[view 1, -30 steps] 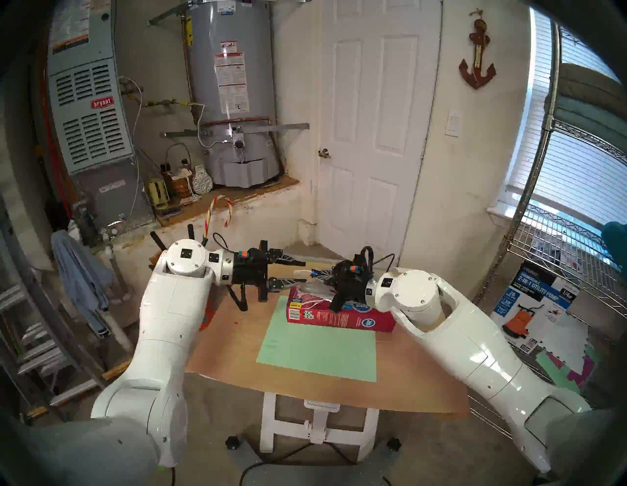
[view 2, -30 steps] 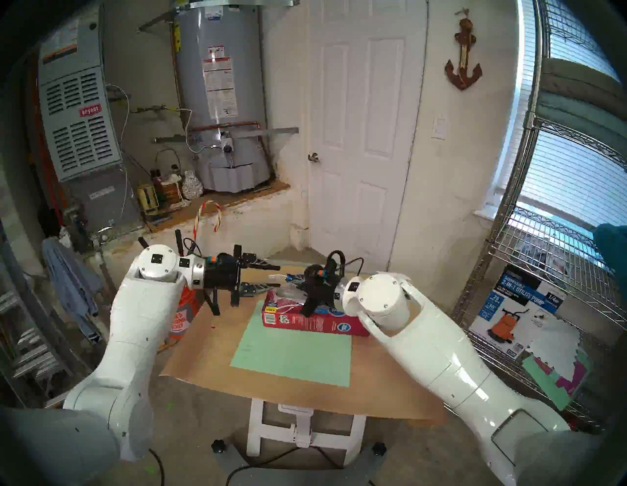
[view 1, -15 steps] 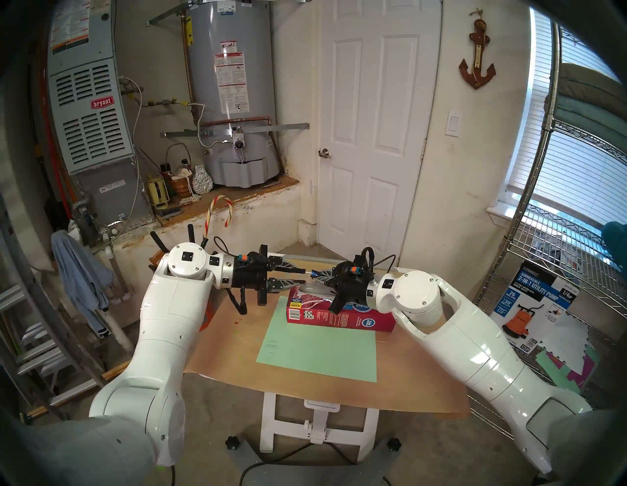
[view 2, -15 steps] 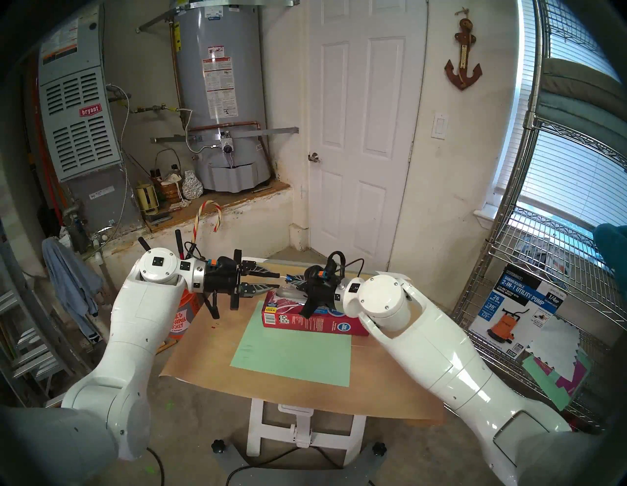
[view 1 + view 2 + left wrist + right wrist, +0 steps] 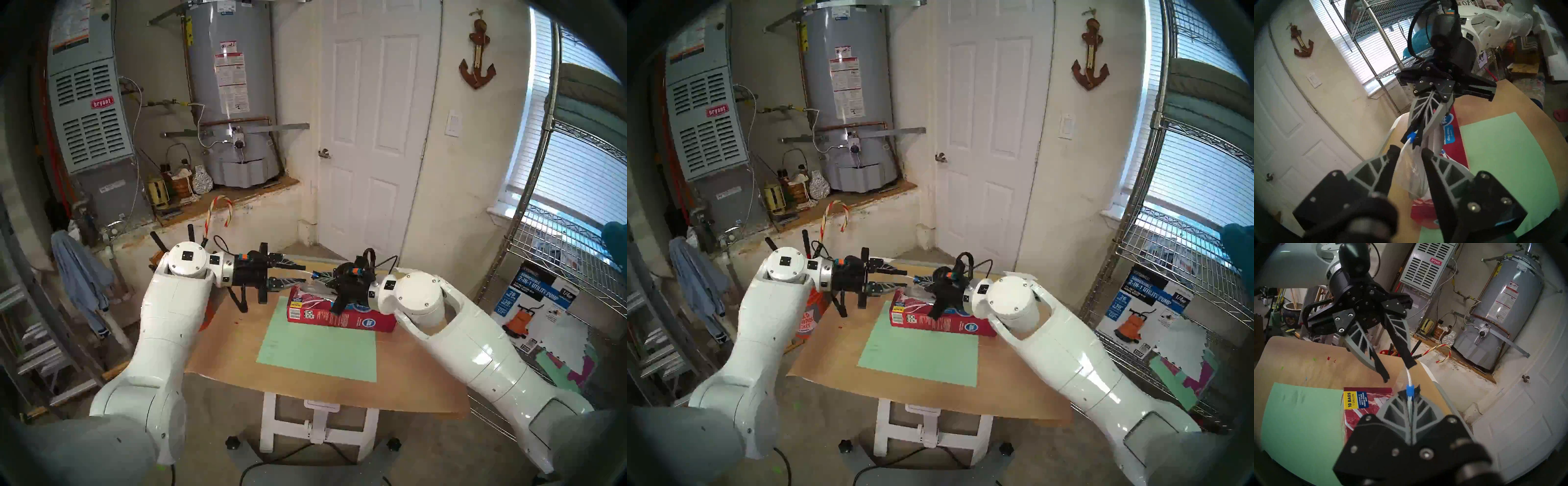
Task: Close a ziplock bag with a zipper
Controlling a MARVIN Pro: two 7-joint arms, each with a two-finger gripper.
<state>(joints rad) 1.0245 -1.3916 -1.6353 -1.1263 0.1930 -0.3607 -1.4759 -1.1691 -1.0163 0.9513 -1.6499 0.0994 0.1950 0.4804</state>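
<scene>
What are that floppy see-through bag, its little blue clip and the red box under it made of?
The ziplock bag: thin clear plastic film, probably; it wrinkles and shows the box through it. The zipper: seemingly hard, glossy blue plastic, moulded. The red box: printed cardboard by its look, with sharp folded edges and a slight sheen.

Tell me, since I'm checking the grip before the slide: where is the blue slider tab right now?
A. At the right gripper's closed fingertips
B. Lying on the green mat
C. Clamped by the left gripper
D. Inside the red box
A: the blue slider tab sits on the white rim strip right at the tips of the shut right gripper; the left gripper stands open beyond it.
</scene>
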